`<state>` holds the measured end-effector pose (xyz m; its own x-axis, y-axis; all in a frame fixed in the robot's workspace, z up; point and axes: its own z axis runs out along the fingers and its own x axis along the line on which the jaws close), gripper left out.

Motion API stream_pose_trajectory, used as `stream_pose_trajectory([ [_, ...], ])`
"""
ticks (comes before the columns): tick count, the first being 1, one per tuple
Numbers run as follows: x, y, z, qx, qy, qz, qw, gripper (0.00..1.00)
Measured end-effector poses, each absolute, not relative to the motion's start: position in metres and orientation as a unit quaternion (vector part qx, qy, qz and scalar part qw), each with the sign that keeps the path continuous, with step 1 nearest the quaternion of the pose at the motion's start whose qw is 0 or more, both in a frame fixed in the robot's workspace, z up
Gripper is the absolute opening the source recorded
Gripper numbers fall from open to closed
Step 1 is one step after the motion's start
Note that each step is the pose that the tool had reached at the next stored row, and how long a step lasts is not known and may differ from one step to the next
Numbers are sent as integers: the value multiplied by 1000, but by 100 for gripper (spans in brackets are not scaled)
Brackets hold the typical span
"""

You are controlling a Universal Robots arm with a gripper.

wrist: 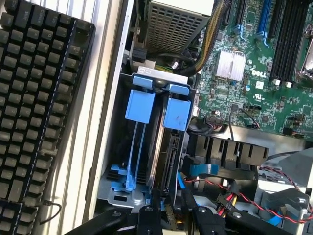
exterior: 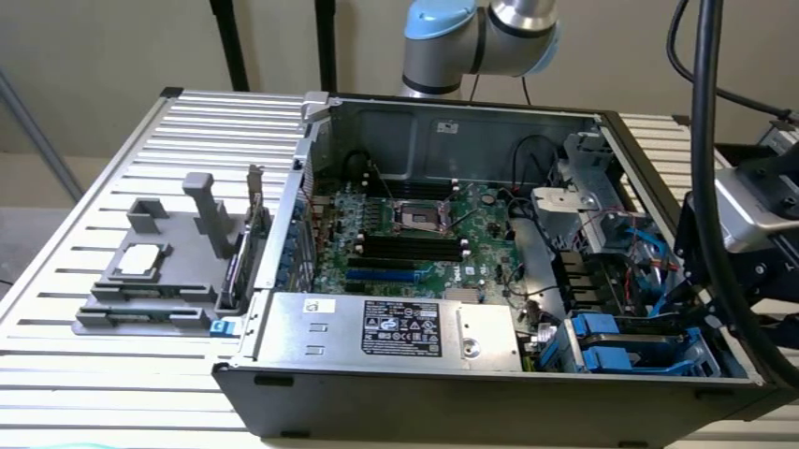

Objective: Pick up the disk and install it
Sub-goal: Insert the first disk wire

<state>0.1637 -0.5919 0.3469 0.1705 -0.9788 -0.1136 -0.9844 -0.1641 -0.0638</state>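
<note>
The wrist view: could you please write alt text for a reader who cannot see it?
The disk, on blue rails, stands on edge in the drive bay of an open computer, gripper close by; a keyboard lies outside, the motherboard inside.

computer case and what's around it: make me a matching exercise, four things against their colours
Things:
1 keyboard
2 motherboard
3 power supply
4 carrier tabs in the drive cage

Colours:
a blue
b silver, with a black-and-white label
c black
d green

Pairs: 1-c; 2-d; 3-b; 4-a
</note>
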Motion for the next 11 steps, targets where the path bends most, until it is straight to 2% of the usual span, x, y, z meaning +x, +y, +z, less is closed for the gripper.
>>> stream_pose_trajectory([
  [7,164,-596,344,-763,641,38,78,31],
  [11,164,-599,342,-764,639,40,81,31],
])
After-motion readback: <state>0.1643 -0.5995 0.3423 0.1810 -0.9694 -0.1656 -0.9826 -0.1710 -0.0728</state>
